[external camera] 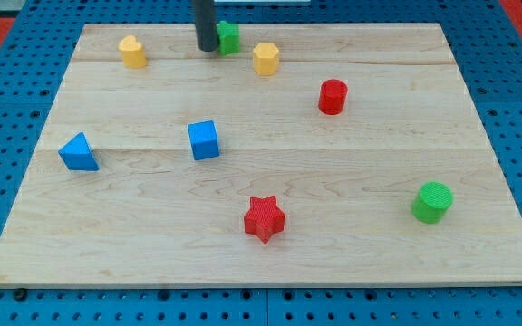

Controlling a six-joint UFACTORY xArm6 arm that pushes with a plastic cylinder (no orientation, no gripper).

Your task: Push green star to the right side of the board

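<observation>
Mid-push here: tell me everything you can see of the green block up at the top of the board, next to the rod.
The green block is small, matte and solid green, plastic-looking. Only its right part shows; my tip stands in front of its left edge, touching or nearly so, so its star outline cannot be confirmed. It sits flat on the wooden board near the view's top edge, left of the yellow block, with a clear gap between them.

— What does the robot's body look like here?
— Only a straight, dark grey rod, smooth and round, plain down to the tip (206, 48). No cables, screws or markings are visible.
</observation>
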